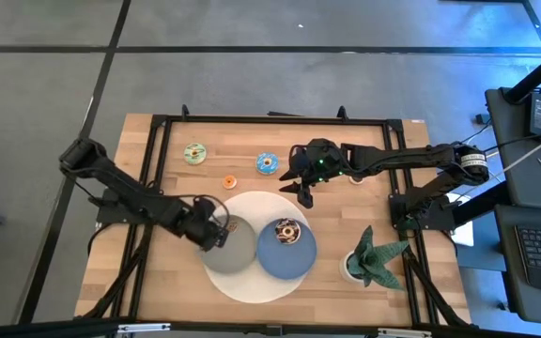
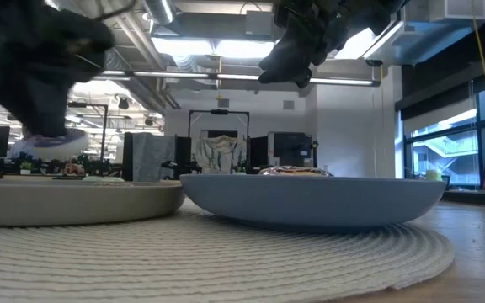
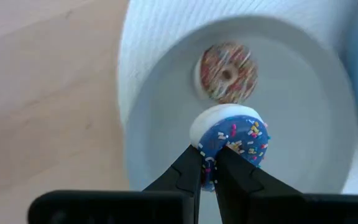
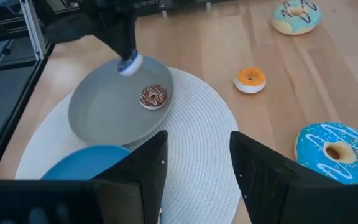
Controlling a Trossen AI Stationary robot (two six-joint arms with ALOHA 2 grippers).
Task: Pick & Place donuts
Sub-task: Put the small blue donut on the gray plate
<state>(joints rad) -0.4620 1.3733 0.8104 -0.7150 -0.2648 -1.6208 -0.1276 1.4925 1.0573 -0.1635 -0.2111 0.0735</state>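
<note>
Left fingers (image 3: 209,174) pinching blue donut (image 3: 232,144) above grey plate (image 3: 303,124)

Bare wood (image 1: 158,282) left of the white mat (image 1: 252,286); potted plant (image 1: 376,255) blocking the right.

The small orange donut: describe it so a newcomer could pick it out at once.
Start at the white woven mat under the two plates in the middle of the wooden table. Just beyond its far edge, alone on bare wood, lies the small orange donut. It is plain orange and smaller than the blue-iced donut and yellow-green donut behind it.
</note>
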